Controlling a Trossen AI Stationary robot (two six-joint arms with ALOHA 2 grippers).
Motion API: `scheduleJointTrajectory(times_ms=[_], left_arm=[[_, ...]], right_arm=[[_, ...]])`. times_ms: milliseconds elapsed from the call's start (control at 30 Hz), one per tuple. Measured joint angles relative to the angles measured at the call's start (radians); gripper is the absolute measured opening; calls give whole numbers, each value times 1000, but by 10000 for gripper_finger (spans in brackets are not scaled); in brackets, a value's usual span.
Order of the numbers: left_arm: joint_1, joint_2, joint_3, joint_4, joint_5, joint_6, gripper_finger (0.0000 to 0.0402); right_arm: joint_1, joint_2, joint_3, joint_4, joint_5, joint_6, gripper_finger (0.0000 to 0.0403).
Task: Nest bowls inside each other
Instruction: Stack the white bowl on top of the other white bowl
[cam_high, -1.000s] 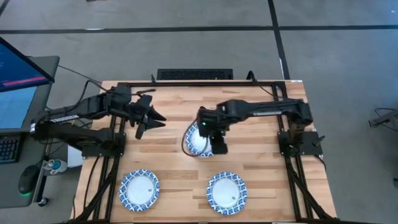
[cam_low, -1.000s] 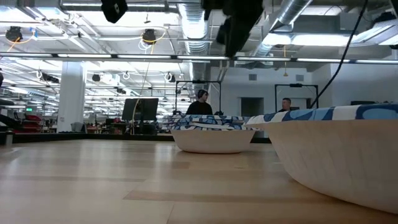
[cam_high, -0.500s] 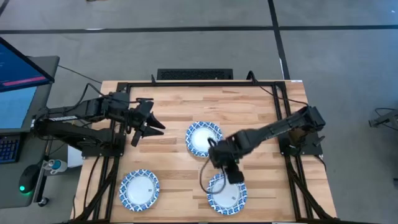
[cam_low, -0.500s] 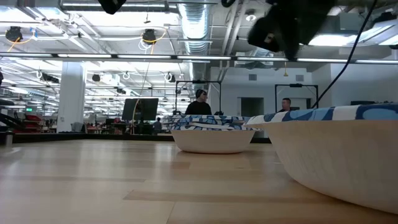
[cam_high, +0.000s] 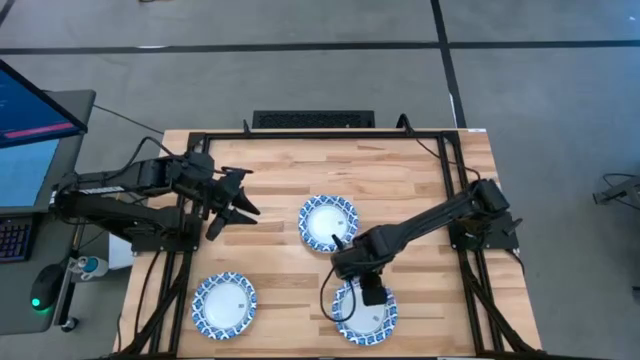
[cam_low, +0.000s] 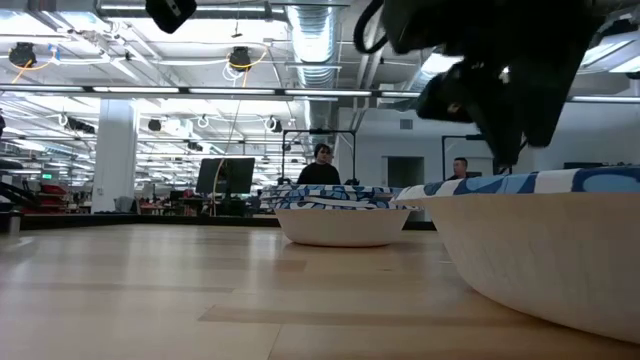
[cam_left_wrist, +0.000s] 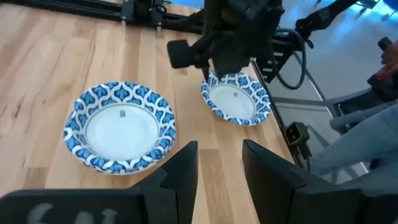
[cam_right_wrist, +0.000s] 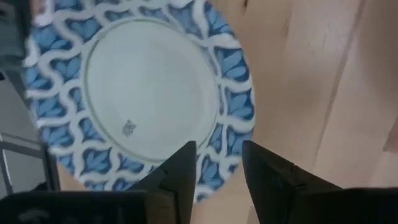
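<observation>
Three bowls, white inside with blue-and-white patterned rims, rest on their bases on the wooden table: one in the middle (cam_high: 327, 222) (cam_left_wrist: 121, 127) (cam_low: 342, 215), one near-left (cam_high: 224, 304), one near-right (cam_high: 365, 314) (cam_right_wrist: 143, 99) (cam_low: 540, 240) (cam_left_wrist: 236, 102). My right gripper (cam_high: 372, 294) (cam_right_wrist: 217, 168) (cam_low: 500, 110) hangs open just above the near-right bowl, pointing down, its fingers still above the rim. My left gripper (cam_high: 228, 205) (cam_left_wrist: 219, 168) is open and raised, left of the middle bowl. Whether any bowl is a stack does not show.
A black frame (cam_high: 320, 135) runs around the table's far and side edges. Bare wood lies between the bowls and along the far side. A monitor (cam_high: 30, 110) stands off the left edge. People and desks show in the room beyond the table.
My right gripper has swung from over the middle bowl toward the table's near edge and come down over the near-right bowl. My left gripper has drawn back a little toward the left and near side. The bowls have stayed where they were.
</observation>
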Motion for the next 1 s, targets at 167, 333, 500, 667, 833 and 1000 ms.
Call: scheduleJointTrajectory(times_ms=[167,333,500,667,833,1000], left_arm=[[0,0,0,-2,1,28,116],[0,0,0,-4,22,34,116],[0,-10,0,-5,24,34,116],[1,-33,0,0,24,30,116],[1,-70,1,-3,-6,17,116],[1,-106,0,-19,-34,-22,116]], right_arm=[[-18,46,0,-1,-2,31,148],[-23,103,0,-5,-2,32,142],[-21,137,0,-8,2,39,132],[-21,133,2,-10,5,51,89],[-21,120,2,-10,0,51,13],[-21,121,11,-78,4,102,10]])
